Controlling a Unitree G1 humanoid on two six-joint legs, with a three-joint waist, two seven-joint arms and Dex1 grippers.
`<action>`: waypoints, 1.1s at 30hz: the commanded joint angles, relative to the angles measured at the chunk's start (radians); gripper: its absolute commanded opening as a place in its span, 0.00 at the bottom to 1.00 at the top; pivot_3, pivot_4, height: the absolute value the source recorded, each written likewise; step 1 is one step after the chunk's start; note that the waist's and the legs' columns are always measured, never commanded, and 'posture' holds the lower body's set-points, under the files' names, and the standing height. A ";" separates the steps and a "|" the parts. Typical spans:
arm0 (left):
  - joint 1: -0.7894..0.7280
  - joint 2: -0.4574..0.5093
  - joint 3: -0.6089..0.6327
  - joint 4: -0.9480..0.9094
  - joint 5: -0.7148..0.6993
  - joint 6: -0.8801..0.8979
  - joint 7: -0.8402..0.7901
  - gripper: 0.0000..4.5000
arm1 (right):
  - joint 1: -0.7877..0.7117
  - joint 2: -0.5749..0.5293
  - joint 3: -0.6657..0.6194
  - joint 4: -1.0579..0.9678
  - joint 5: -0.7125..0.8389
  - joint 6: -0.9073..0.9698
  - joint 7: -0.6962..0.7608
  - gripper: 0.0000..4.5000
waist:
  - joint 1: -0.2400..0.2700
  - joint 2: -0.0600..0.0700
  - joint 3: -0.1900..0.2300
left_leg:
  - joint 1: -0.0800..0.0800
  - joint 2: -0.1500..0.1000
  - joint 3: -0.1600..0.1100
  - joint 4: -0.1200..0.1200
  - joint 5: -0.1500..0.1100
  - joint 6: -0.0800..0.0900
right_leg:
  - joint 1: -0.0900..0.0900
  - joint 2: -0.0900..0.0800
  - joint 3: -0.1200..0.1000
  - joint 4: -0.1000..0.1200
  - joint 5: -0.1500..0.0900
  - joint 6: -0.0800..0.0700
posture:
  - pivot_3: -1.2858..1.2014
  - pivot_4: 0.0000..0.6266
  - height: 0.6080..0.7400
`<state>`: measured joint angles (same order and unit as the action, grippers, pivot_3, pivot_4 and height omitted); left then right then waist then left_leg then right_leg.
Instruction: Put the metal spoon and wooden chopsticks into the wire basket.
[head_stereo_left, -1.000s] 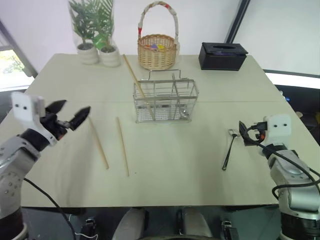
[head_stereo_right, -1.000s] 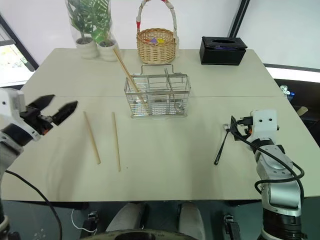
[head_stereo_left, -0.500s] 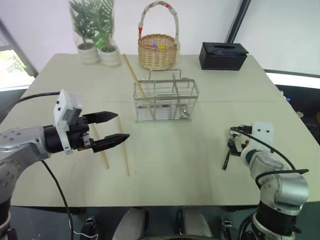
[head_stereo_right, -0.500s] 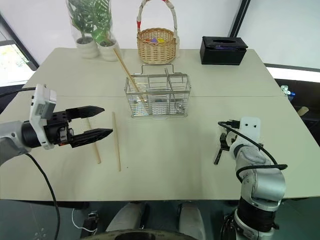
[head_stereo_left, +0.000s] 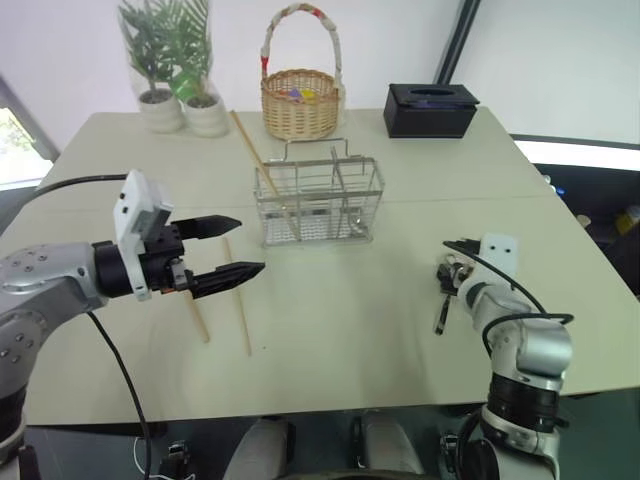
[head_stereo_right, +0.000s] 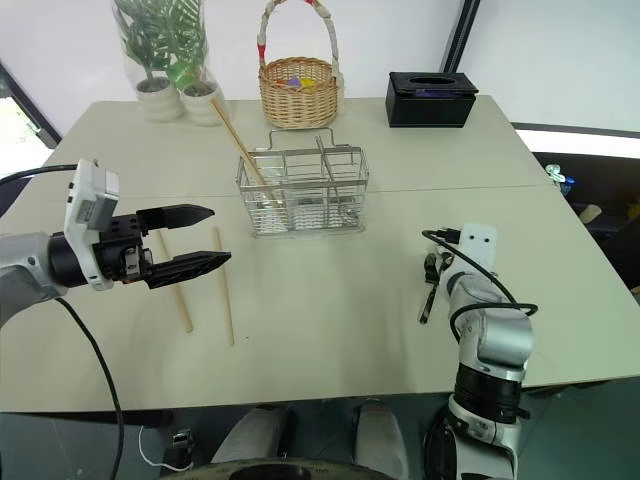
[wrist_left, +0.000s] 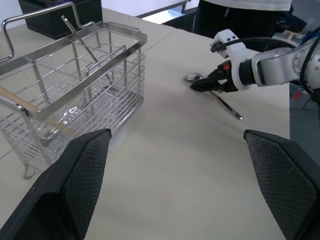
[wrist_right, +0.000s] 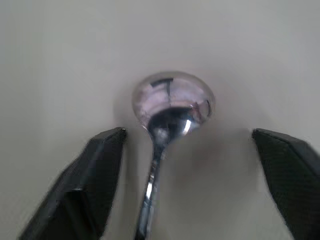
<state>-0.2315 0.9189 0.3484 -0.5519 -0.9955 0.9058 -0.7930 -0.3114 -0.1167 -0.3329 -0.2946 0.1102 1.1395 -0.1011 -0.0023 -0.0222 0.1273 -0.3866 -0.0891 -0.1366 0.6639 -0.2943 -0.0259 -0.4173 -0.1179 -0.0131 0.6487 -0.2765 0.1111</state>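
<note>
The metal spoon (head_stereo_left: 440, 308) lies on the beige table at the right, bowl end away from me. My right gripper (wrist_right: 189, 134) is low over it and open, one finger (wrist_right: 95, 170) on each side of the neck just behind the bowl (wrist_right: 172, 102), not touching it. Two wooden chopsticks (head_stereo_left: 196, 312) (head_stereo_left: 238, 303) lie flat on the left; another (head_stereo_left: 253, 150) leans in the wire basket (head_stereo_left: 318, 200) at mid-table. My left gripper (head_stereo_left: 250, 244) hovers open above the flat pair, pointing right, holding nothing.
A round wicker basket (head_stereo_left: 298, 100), a black tissue box (head_stereo_left: 430, 110) and two potted plants (head_stereo_left: 180, 75) line the table's far edge. A person in dark clothing (wrist_left: 245, 20) stands beyond the table in the left wrist view.
My left gripper has swung in from the table's left edge to above the chopsticks. My right gripper has sunk and tipped down over the spoon's bowl end. The camera has shifted slightly.
</note>
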 joint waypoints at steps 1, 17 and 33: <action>0.000 0.019 0.040 -0.024 -0.019 -0.008 0.008 1.00 | 0.000 0.008 0.020 0.039 -0.012 -0.043 -0.008 0.49 | -0.005 0.000 0.000 | 0.001 0.000 0.000 0.000 0.000 0.000 | 0.001 0.000 0.000 0.000 0.000 0.000 | 0.52 0.24 0.33; -0.019 0.024 0.017 0.015 0.006 -0.037 0.001 1.00 | -0.075 -0.127 0.080 -0.035 0.023 -0.438 0.141 0.01 | -0.010 0.003 0.002 | 0.001 -0.002 0.000 0.000 0.000 0.000 | 0.003 0.000 0.000 -0.001 0.000 0.000 | 0.52 0.24 0.33; -0.053 -0.001 0.015 0.029 0.025 -0.063 0.044 1.00 | -0.599 0.062 0.206 0.351 0.097 -0.809 0.204 0.01 | -0.014 0.003 0.003 | -0.003 -0.003 -0.001 -0.002 0.000 0.000 | -0.007 0.002 0.004 0.002 0.003 0.002 | 0.52 0.24 0.33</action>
<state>-0.2766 0.9198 0.3296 -0.4950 -0.9635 0.8578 -0.7599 -0.8741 -0.0624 -0.1405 0.0385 0.2155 0.3991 0.0960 -0.0166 -0.0193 0.1301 -0.3898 -0.0917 -0.1377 0.6621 -0.2942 -0.0260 -0.4249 -0.1165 -0.0088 0.6506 -0.2735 0.1137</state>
